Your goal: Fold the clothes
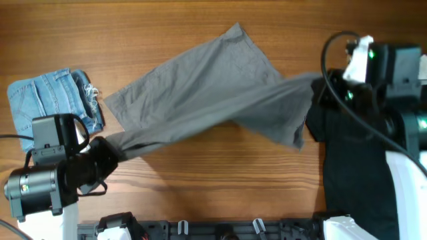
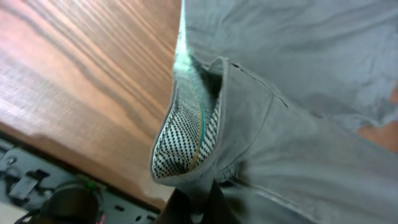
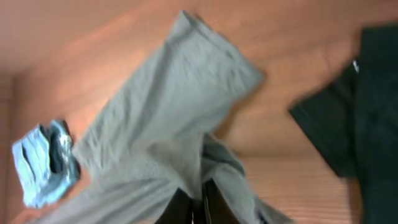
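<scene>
Trousers [image 1: 200, 100] are drawn out between my two arms; long axis runs from near-left to far-right across the bench [image 1: 200, 200]; one leg fans off toward the far edge. Left pincer [image 1: 112, 152] is clamped tight on the near-left end, by the checked pocket lining [image 2: 186, 134]; right pincer [image 1: 319, 85] is clamped tight on the far-right end; each arm has its own end. Shorts [image 1: 47, 100] lie just beside the left arm; black garment [image 1: 353, 173] lies under the right. I judge the next move lets go of both ends over the bench.

Matt grey woven-cloth trousers [image 1: 200, 93], faded blue denim shorts [image 1: 47, 100], matt black garment [image 1: 353, 180], smooth grained wood table [image 1: 200, 190]
</scene>
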